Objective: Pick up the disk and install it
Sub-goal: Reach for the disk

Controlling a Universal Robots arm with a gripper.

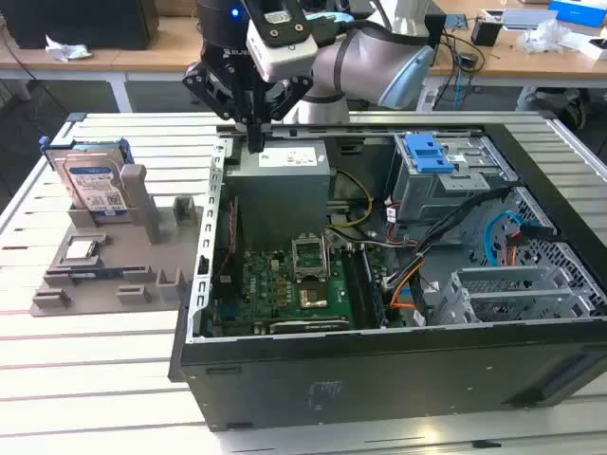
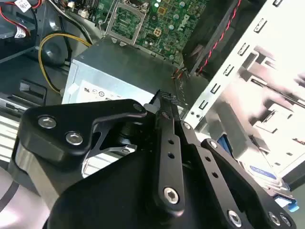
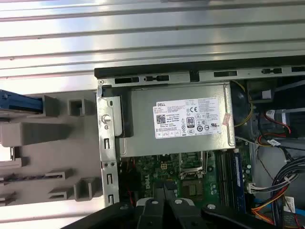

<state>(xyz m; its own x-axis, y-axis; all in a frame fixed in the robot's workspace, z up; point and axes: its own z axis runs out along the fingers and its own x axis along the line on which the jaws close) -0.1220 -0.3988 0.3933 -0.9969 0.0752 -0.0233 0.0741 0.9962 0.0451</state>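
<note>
We see the claw (image 1: 256, 140) with its fingers pressed together, empty, over the grey power supply (image 1: 283, 180) inside the open computer case (image 1: 379, 370). The disk (image 1: 95, 185) stands upright in a grey holder (image 1: 119, 254) on the surface (image 1: 85, 379), well apart, toward the exterior view's left.

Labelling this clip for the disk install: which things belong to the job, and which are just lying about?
Job: disk, standing in the grey holder; gripper, above the power supply; open computer case.
Lying about: CPU chip; desk clutter behind.
</note>
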